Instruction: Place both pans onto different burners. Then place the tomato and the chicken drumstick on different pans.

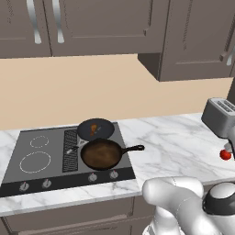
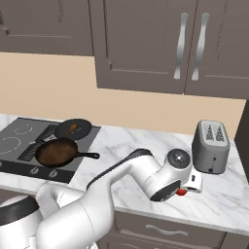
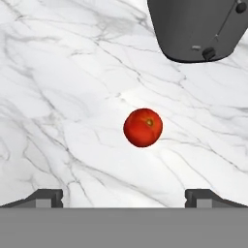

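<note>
The red tomato (image 3: pixel 143 127) lies on the marble counter, ahead of my two fingertips (image 3: pixel 46 197) and a little right of the midline between them in the hand view. My gripper (image 3: pixel 126 198) hangs open above it, holding nothing. From the right base view my hand partly covers the tomato (image 2: pixel 181 191). The tomato (image 1: pixel 225 154) sits at the far right in the left base view. The black skillet (image 1: pixel 103 130) rests on the back right burner, with the chicken drumstick (image 1: pixel 94 128) in it. The brown pan (image 1: pixel 101 153) stands on the front right burner, handle pointing right.
A grey toaster (image 2: pixel 211 146) stands on the counter just behind the tomato, close to my hand. The two left burners (image 1: pixel 35 161) of the cooktop carry nothing. Knobs (image 1: pixel 92 177) line the cooktop's front edge. Cabinets hang above.
</note>
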Tool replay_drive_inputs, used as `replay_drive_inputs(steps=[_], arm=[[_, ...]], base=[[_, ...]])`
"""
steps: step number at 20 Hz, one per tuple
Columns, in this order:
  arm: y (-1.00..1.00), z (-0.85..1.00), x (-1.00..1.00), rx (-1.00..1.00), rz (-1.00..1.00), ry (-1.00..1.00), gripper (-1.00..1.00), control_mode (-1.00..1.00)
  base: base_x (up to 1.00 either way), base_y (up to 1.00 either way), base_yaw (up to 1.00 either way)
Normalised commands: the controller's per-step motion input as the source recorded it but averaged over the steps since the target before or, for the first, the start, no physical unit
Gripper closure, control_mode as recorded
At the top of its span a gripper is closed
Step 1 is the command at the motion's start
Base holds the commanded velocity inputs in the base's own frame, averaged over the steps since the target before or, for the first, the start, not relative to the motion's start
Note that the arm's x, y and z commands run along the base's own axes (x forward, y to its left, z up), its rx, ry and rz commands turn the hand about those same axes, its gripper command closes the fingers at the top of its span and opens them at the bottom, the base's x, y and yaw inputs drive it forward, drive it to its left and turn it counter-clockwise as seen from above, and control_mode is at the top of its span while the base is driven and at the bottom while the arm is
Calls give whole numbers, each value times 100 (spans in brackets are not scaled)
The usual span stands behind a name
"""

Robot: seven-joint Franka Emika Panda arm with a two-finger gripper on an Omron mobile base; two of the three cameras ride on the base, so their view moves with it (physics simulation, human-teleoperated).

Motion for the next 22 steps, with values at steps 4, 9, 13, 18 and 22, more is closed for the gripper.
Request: replay_drive_inputs(steps=[4, 9, 13, 18, 22], arm=[[0, -13, 18, 0, 2, -6, -100, -100], [-1, -12, 11, 0, 0, -4, -100, -100], [-2, -8, 6, 0, -1, 0, -100, -100], [-3, -13, 8, 0, -2, 0, -100, -100], [-8, -9, 20, 0, -2, 0, -100, -100]], base=[[0, 0, 0], [0, 0, 0], [0, 0, 0], [0, 0, 0], [0, 0, 0]])
